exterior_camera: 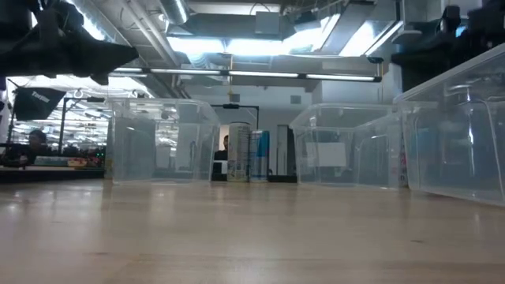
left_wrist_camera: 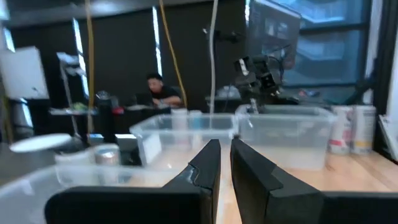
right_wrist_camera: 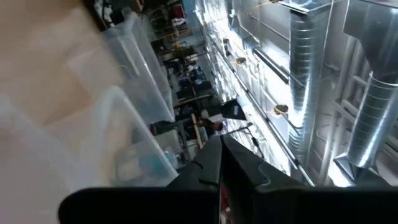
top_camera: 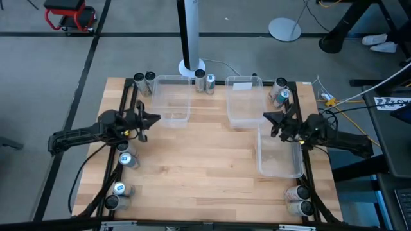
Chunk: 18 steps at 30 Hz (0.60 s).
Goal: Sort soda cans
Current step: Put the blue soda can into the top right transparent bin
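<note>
Soda cans stand upright in small groups round the table's edges: a pair at the far left (top_camera: pixel 144 82), a pair at the far middle (top_camera: pixel 204 81) (exterior_camera: pixel 248 155), some at the far right (top_camera: pixel 280 92), one at the left (top_camera: pixel 127 159), some at the near left (top_camera: pixel 117 194) and some at the near right (top_camera: pixel 298 200). My left gripper (top_camera: pixel 156 119) (left_wrist_camera: pixel 225 152) is shut and empty, held above the table beside the far-left bin. My right gripper (top_camera: pixel 266 117) (right_wrist_camera: pixel 220 144) is shut and empty, held above the gap between the two right bins.
Three clear plastic bins stand on the wooden table: one at the far left of middle (top_camera: pixel 173 97), one at the far right of middle (top_camera: pixel 247 101), one along the right side (top_camera: pixel 279 153). The table's middle and near part are bare wood (top_camera: pixel 199 173). A person sits in the room beyond (left_wrist_camera: pixel 158 90).
</note>
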{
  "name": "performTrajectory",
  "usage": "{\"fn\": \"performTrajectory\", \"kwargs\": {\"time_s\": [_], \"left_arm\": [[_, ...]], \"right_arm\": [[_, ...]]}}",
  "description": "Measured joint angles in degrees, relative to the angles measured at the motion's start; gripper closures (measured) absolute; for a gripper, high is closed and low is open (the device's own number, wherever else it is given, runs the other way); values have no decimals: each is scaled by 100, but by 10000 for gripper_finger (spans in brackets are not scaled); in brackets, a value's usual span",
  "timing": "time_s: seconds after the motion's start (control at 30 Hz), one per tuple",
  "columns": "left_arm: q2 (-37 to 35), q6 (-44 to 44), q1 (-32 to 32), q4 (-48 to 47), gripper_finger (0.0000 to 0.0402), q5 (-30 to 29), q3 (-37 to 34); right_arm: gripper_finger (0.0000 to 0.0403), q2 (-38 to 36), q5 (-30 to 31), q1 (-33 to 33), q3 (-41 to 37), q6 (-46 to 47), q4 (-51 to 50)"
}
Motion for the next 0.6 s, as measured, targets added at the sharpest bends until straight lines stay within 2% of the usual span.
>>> {"fn": "performTrajectory", "kwargs": {"time_s": [0.1,0.3,0.43,0.6], "left_arm": [[2,289,0,169,370,-270,0],[2,652,113,674,370,-687,0],[2,748,273,863,370,-950,0],[2,992,504,1254,370,-977,0]], "right_arm": [[391,90,299,1,395,3,-355],[391,656,1495,0,1273,72,-1030],[391,1303,2275,2,2016,3,-1362],[391,2414,3324,-2,3135,-434,-1922]]}}
